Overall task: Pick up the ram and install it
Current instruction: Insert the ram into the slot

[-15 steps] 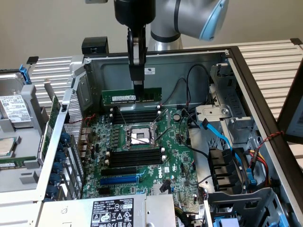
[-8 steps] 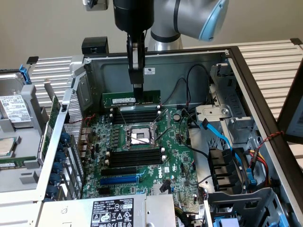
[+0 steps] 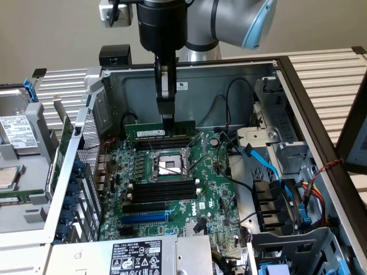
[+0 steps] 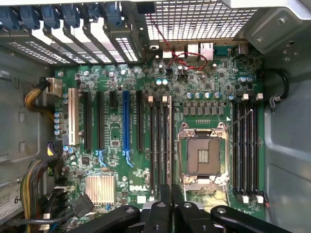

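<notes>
You have the ram [image 3: 150, 130] in the gripper [image 3: 167, 121]. Its two fingers are pinched shut on the stick's upper edge, a little off its middle toward the exterior view's right. The ram stands on its long edge, level, with its white label facing the exterior camera, inside the open computer case [image 3: 229, 80]. It hangs right over the bank of black memory slots [image 3: 166, 143] on the near side of the CPU socket [image 3: 167, 166], lined up along them. Its lower edge does not touch a slot; it is still well above the slot mouth.

In the wrist view you look down past the gripper [image 4: 166, 199] onto the motherboard [image 4: 112, 82]. The ram [image 4: 170, 141] shows there edge-on — a thin pale strip running out from between the fingers. It lies along the side of the memory slots [image 4: 156, 141] that is nearest the CPU socket [image 4: 204, 155]. The second bank of memory slots [image 4: 245, 145] lies across the socket, well apart from the stick.

The blue expansion slot [image 4: 126, 126] sits beyond the slots under the ram, away from the socket. In the exterior view the blue expansion slot [image 3: 146, 217] lies near the front edge of the board, well apart from the gripper.
</notes>
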`<action>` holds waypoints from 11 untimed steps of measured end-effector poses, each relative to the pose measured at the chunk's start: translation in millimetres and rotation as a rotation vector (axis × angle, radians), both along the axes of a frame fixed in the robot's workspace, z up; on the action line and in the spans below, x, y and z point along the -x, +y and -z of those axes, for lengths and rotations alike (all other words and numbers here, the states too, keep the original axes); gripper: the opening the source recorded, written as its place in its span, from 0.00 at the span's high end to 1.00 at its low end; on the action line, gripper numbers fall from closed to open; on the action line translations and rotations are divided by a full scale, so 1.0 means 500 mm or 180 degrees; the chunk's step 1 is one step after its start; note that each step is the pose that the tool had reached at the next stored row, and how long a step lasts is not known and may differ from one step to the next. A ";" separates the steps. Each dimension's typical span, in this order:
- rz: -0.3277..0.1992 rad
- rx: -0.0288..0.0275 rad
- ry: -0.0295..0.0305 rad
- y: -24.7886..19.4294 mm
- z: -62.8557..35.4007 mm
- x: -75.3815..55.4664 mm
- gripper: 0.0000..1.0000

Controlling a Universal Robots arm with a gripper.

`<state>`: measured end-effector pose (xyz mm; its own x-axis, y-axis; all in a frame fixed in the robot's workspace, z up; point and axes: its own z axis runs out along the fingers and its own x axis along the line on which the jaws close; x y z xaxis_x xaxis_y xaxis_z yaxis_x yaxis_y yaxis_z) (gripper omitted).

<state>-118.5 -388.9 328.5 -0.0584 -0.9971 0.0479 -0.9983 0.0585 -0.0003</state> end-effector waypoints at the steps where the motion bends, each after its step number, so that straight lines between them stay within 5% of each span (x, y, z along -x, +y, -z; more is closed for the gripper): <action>1: 0.0000 -0.0001 -0.0001 -0.0007 0.004 0.000 0.87; 5: 0.0000 0.0009 0.0000 -0.0008 0.017 -0.001 0.87; 11: 0.0000 0.0068 -0.0001 -0.0010 0.028 -0.002 0.87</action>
<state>-117.6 -389.4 314.5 -0.0584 -0.9959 0.0692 -0.9983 0.0584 -0.0017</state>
